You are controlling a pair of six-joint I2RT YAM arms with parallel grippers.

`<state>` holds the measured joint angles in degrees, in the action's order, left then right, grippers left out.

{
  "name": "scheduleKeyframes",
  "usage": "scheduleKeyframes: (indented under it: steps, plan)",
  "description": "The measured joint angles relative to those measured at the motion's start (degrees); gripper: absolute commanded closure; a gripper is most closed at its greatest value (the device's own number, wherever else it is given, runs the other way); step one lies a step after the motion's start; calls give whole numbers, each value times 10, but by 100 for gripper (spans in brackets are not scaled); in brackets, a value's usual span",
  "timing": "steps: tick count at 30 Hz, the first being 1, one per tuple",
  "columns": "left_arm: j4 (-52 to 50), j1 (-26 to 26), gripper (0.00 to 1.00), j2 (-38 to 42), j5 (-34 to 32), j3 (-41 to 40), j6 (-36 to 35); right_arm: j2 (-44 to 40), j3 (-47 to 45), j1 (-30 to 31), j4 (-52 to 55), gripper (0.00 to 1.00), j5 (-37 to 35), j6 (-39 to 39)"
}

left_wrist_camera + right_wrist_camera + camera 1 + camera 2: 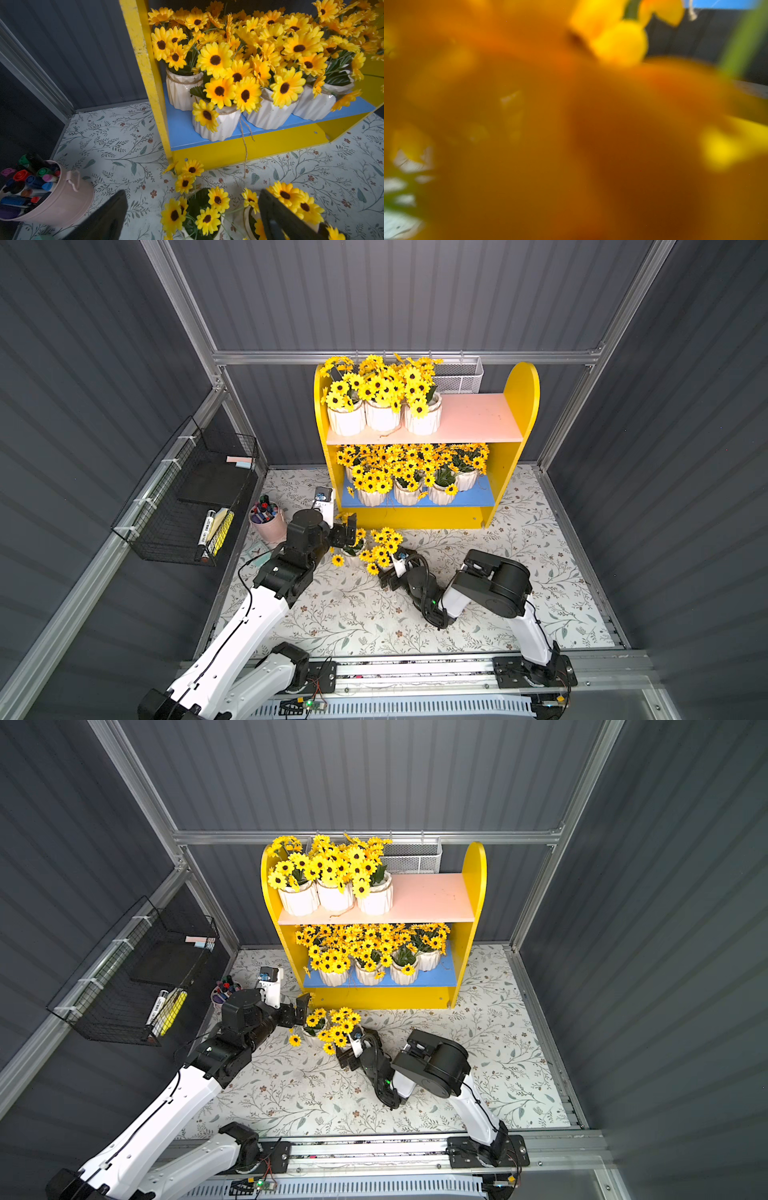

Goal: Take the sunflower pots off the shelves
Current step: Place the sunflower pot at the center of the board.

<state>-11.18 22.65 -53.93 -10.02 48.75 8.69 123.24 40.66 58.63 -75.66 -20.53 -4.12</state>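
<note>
place: probably a robot test cell | evidence: grey ribbed walls (395, 294), aluminium frame (270, 357), floral-papered floor (353, 614)

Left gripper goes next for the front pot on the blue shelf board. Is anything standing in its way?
Yes. Two pots on the mat stand between the left gripper and the front pot on the blue board: the nearer pot right ahead of its open jaws, the second pot beside it. Nothing else visible blocks the way.

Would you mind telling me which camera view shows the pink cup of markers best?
The left wrist view: the pink cup of markers is close and sharp, its coloured caps distinct, though cropped. Both top views show it small and distant. The right wrist view shows only blurred yellow petals.
</note>
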Motion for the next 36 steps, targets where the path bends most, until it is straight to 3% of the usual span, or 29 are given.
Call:
scheduleKeyframes:
  steps: [15,27,36]
  plan:
    - [4,0,1,2,11,0,-6,-12,-25,0,-23,1,8,34]
    - [9,0,1,9,29,0,-12,-70,-46,1,-38,1,17,63]
    - [11,0,1,9,43,0,-12,-119,-114,10,-35,1,31,69]
